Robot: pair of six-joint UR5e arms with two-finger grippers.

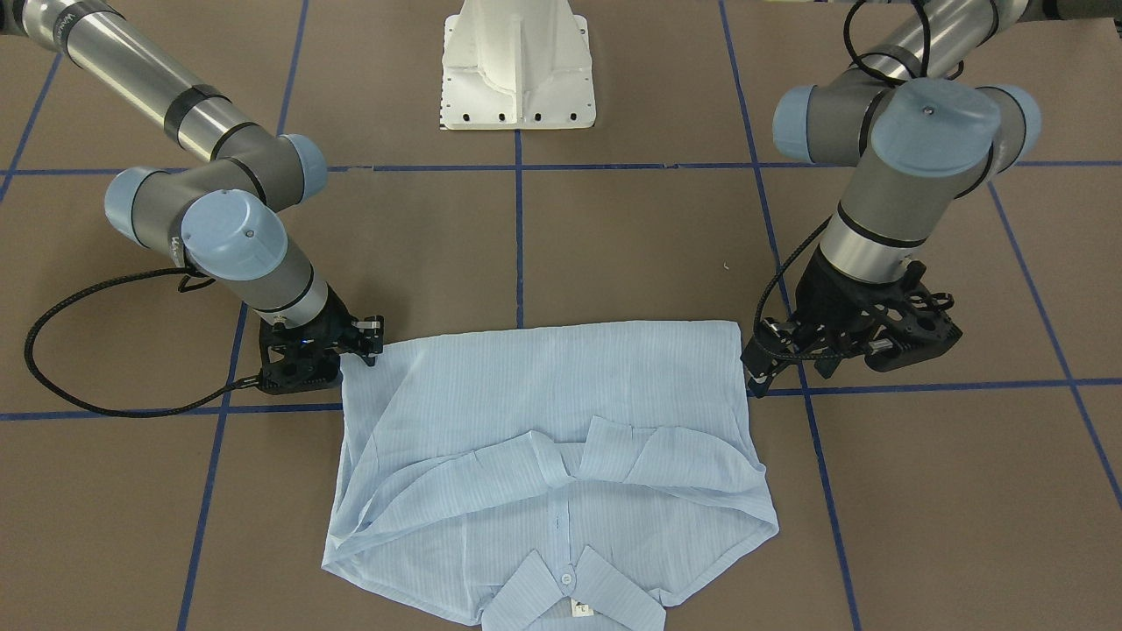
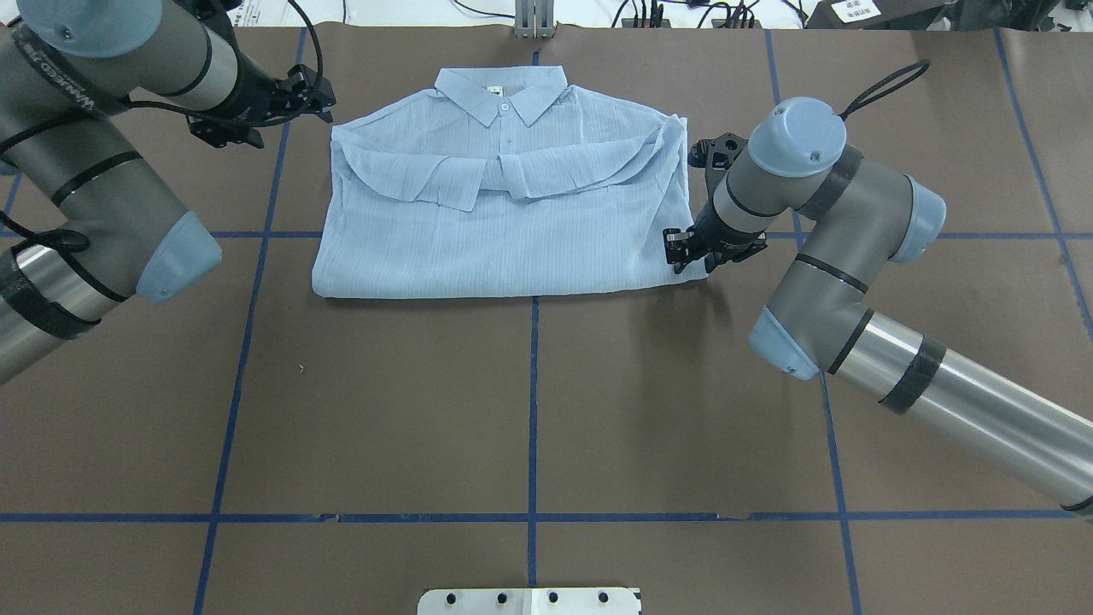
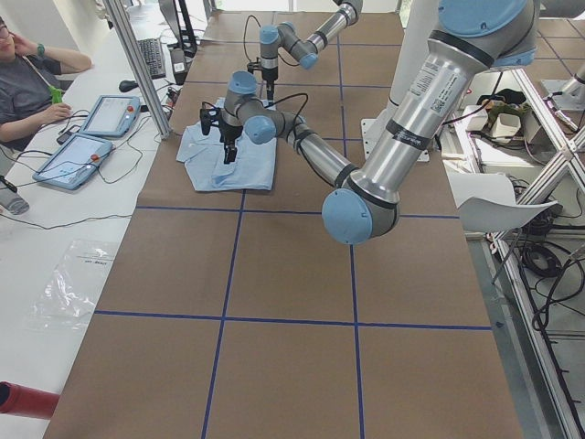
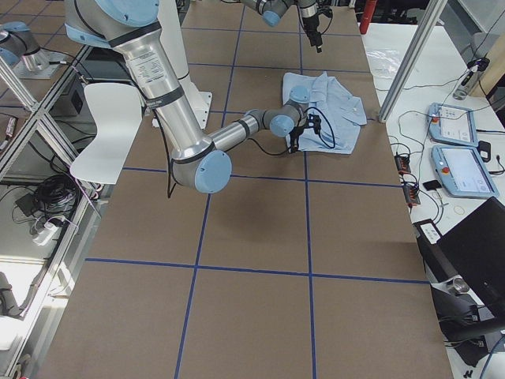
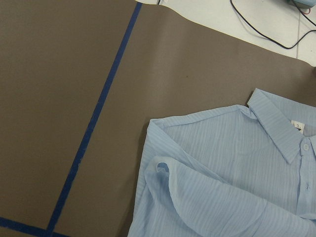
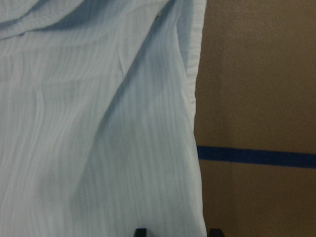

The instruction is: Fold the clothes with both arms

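I see the brown, blue-taped surface [image 2: 529,410] filling the feed. The left arm [image 2: 94,196] and right arm [image 2: 854,282] reach in on either side of the light blue striped shirt [image 2: 504,231]. It lies folded on the far half, collar away from the robot, sleeves laid across its front. The right gripper [image 2: 683,254] sits at the shirt's near right corner, fingers spread, cloth edge between them. The left gripper [image 2: 318,101] hovers beside the left shoulder — I can't tell its opening.

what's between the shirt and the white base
Just bare brown table, crossed by blue tape, separates the shirt and the white base, shown in the front-facing view.
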